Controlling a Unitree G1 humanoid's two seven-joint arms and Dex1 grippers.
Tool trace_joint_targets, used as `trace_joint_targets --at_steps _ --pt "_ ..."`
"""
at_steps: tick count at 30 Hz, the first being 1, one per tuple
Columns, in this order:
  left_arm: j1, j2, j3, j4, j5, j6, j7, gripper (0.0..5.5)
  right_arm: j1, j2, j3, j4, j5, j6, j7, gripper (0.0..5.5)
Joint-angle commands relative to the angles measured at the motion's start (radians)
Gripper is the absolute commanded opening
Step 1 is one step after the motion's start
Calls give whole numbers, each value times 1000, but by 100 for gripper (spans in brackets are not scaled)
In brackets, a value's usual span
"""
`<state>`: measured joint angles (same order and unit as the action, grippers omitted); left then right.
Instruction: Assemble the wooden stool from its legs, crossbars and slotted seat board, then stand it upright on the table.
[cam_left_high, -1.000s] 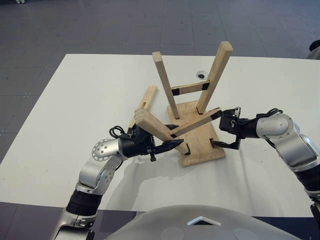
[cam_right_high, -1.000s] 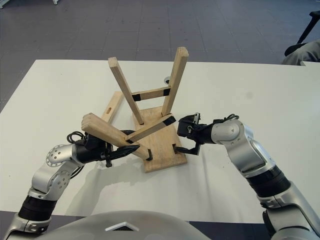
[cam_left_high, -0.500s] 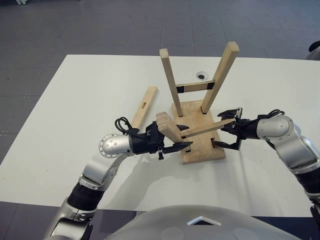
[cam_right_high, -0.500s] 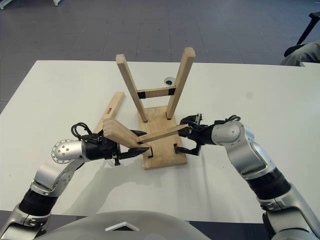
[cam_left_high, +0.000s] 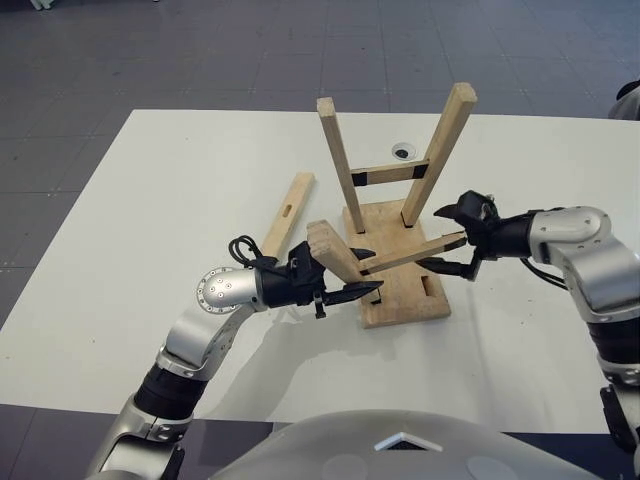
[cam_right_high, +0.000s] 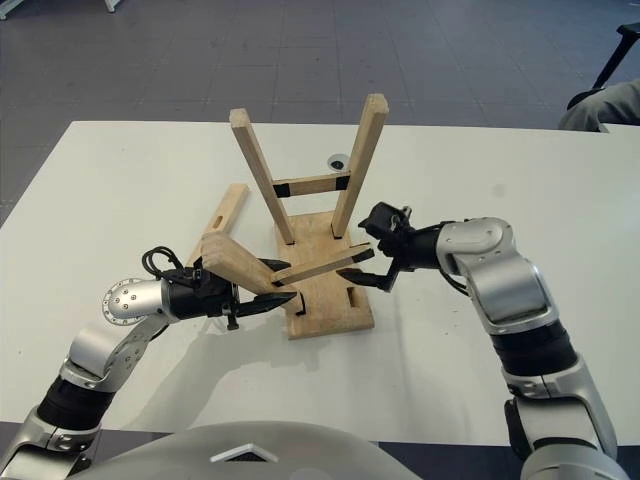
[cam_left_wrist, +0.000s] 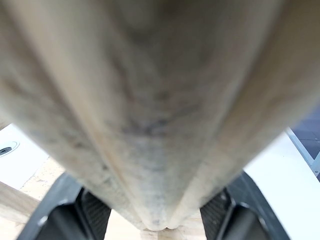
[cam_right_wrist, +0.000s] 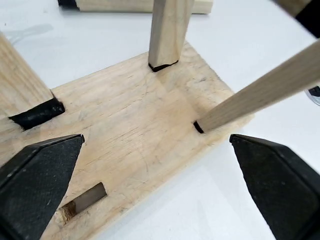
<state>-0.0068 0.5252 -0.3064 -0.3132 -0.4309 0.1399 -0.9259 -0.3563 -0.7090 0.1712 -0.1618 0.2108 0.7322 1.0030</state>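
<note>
Black fingers of the left gripper are clamped on either side of a tilted leg. They grip it low down over the near left corner of the seat board. The leg's upper end leans to the left and toward the near edge. Its foot shows in the right wrist view, where I can tell that it sits in a slot. From the tilted leg a thin crossbar runs to the right above the board, rising a little. The right gripper is at that bar's right end with its fingers spread wide apart, one above the bar and one below it, neither clearly touching it. In the right wrist view an open slot shows in the board between the spread fingers. The seat board lies flat on the white table, about at its middle. On the board's far side stand two legs, the far left leg and the far right leg, splaying slightly outward at the top. They are joined by a short crossbar with black marks at its ends. A fourth leg lies flat on the table just left of the board, with a dark slot in its upper face. Beyond the standing legs a small round hole is set in the tabletop.
</note>
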Motion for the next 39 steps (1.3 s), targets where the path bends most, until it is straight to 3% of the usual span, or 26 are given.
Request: trace_joint_targets --at_steps 1,9,13,22,25,31,39 --pt "68 86 -51 107 89 118 -15 204 -57 16 -86 103 50 47 -36 539" --pt "-80 184 -80 22 59 331 -44 204 -15 87 -141 123 37 69 -241 539" --pt "-147 176 -85 -50 -1 439 -26 204 12 117 -146 86 53 84 -299 539" --pt "67 172 -122 35 138 193 40 204 4 112 -168 67 72 101 -336 539" --pt "56 190 -157 90 221 102 34 204 -7 112 -168 77 71 99 -340 539" --pt "-12 257 -145 195 166 94 -95 204 -13 128 -168 78 72 96 -359 539" --pt "-101 234 -124 300 182 65 -103 204 -5 121 -156 78 69 83 -356 539"
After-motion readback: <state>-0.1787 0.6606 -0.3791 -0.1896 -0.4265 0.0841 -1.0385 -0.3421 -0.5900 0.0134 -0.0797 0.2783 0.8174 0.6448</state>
